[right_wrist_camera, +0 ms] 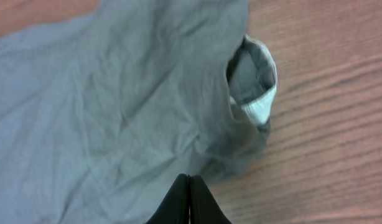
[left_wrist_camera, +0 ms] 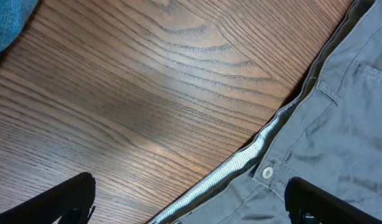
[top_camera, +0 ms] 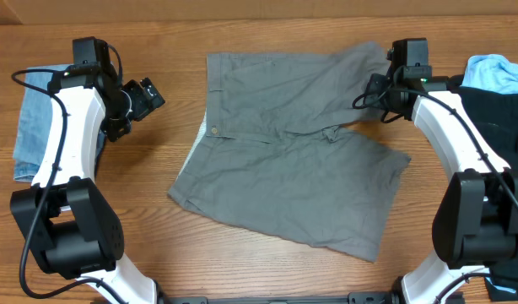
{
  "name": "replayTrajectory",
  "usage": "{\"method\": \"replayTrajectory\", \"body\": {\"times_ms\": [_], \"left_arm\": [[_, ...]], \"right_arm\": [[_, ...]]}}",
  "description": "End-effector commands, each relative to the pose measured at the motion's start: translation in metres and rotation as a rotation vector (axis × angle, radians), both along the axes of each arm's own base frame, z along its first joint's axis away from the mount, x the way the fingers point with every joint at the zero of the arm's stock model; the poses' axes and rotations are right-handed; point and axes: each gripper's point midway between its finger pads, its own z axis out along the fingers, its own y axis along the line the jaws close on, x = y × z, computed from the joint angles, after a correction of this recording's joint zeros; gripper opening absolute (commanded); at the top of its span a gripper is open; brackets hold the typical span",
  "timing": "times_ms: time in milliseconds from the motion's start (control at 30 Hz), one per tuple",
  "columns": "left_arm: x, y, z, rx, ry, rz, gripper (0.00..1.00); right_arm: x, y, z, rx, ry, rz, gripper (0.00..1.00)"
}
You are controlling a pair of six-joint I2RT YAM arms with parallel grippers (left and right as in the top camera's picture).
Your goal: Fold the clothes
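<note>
**Right gripper clamped at the hem, left one wide open by the waistband**

Centre of the table (top_camera: pixel 267 274), here is the one pair of grey shorts (top_camera: pixel 293 169). They lie spread out and rumpled, with the waistband to the left and the two legs running off to the right. One button (left_wrist_camera: pixel 266 172) shows on the waistband, with the striped inner band turned out just beside it.

Now for the surroundings, with three other garments in view. On the far left is one folded blue denim piece (top_camera: pixel 27 127), well apart from the shorts, and the left arm lies across it. On the far right is one black garment (top_camera: pixel 495 114), with one light blue cloth (top_camera: pixel 495 72) bunched at its top edge, both behind the right arm.

Two arms, two grippers. The left gripper (top_camera: pixel 148 95) hovers near the waistband edge with its jaws spread wide, and there is only bare wood and the shorts' rim between them.

The right gripper (right_wrist_camera: pixel 190 190) is over at the end of the upper leg. Its fingers are pressed tight together, with the tips right at the cloth's edge. Just ahead of them the fabric is bunched into a fold (right_wrist_camera: pixel 253 81) that gapes open and shows pale lining. Whether any cloth is pinched between those fingers cannot be told from here.
</note>
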Motion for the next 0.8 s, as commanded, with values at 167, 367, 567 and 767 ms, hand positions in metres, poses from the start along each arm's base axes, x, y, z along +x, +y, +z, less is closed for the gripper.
{"method": "replayTrajectory", "body": {"times_ms": [167, 367, 567, 767], "left_arm": [[0.001, 0.001, 0.007, 0.003, -0.015, 0.02, 1.0], [0.002, 0.001, 0.007, 0.003, -0.016, 0.021, 1.0], [0.001, 0.001, 0.007, 0.003, -0.016, 0.02, 1.0], [0.001, 0.001, 0.007, 0.003, -0.016, 0.02, 1.0]], "right_arm": [[-0.005, -0.024, -0.004, -0.115, 0.02, -0.065, 0.04], [-0.003, -0.041, -0.002, -0.185, 0.016, -0.01, 0.33], [0.015, -0.037, 0.001, -0.164, -0.054, 0.125, 0.47], [0.018, -0.024, -0.012, -0.106, -0.055, 0.23, 0.48]]}}
